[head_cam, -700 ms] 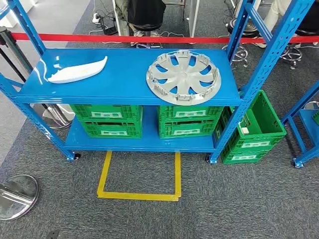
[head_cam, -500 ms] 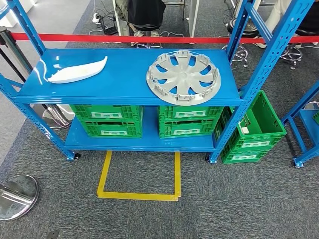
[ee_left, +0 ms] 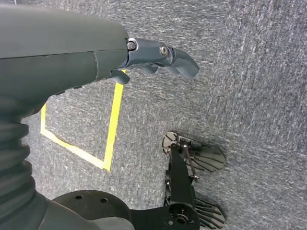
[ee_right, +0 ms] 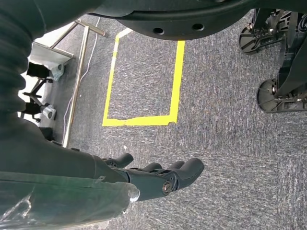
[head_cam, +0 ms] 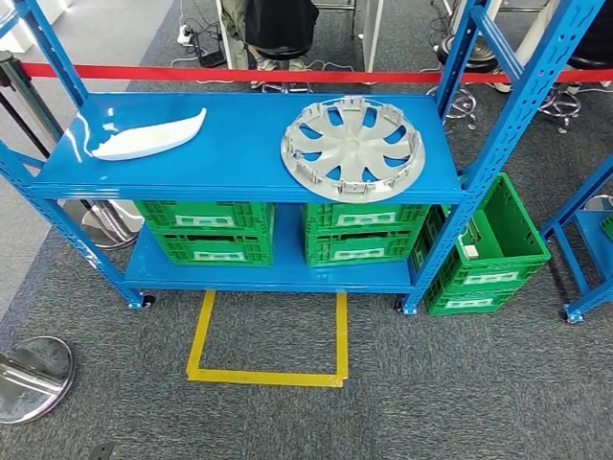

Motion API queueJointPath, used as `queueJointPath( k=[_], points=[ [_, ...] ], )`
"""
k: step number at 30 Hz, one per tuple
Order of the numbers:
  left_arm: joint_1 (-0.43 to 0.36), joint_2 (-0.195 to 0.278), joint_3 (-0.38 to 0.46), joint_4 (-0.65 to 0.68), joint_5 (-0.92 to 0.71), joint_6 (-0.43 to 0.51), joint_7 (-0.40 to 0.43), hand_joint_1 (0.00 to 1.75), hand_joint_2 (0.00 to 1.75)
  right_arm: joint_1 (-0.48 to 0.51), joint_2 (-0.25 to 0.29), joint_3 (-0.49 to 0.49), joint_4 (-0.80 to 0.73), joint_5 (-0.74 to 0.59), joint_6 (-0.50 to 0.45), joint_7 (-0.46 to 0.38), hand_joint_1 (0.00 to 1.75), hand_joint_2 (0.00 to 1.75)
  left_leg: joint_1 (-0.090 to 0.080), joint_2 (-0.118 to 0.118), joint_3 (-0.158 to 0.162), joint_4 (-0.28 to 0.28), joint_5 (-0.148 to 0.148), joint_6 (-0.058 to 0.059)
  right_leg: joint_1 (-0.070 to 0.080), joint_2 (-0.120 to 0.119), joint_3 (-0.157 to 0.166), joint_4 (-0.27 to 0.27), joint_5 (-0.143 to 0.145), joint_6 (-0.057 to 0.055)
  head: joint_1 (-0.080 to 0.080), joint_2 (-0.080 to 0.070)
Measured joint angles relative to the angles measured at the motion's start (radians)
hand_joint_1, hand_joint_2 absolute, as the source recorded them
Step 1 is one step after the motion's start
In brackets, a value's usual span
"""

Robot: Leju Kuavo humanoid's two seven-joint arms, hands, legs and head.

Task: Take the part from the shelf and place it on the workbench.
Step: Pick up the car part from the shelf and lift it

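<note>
Head high; wrists floorward, sharing yellow square (head_cam: 267, 337)

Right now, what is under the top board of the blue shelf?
Under the top board two stacks of two green crates stand side by side on the lower board. What they contain is hidden by the board above.

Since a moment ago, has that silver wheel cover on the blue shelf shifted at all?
No. The wheel cover lies at the same spot on the blue shelf's top board, with its rim just as close to the shelf's right-hand upright as before.
</note>
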Motion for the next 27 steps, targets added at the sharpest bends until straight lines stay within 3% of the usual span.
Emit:
queueJointPath(
  k=[27],
  points=[
    [-0.011, -0.005, 0.009, 0.0, -0.004, -0.017, -0.019, 0.0, 1.75, -0.017, 0.004, 0.0, 0.001, -0.001, 0.011, -0.025, 0.0, 1.75, 0.0, 0.0, -0.001, 0.0, -0.001, 0.0, 0.0, 0.0, -0.001, 0.0, -0.001, 0.0, 0.0, 0.0]
  ],
)
